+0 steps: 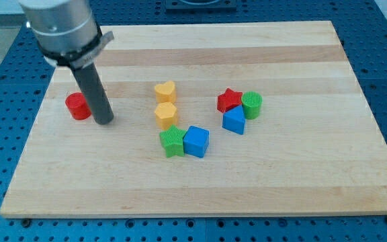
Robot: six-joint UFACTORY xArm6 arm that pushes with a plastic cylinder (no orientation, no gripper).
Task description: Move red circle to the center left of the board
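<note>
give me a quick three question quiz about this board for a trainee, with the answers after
1. True or false: my tip stands on the view's right side of the red circle.
2. Which block touches the green star? A) red star B) blue cube C) green cylinder
3. Fill in: the two yellow blocks lie one above the other, the yellow heart nearer the view's ____.

Key: 1 true. 2 B, the blue cube. 3 top, above the yellow hexagon.

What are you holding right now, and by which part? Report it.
Nothing is held: I have only a rod, no gripper. My tip rests on the board just to the view's right of the red circle, apparently apart from it.
</note>
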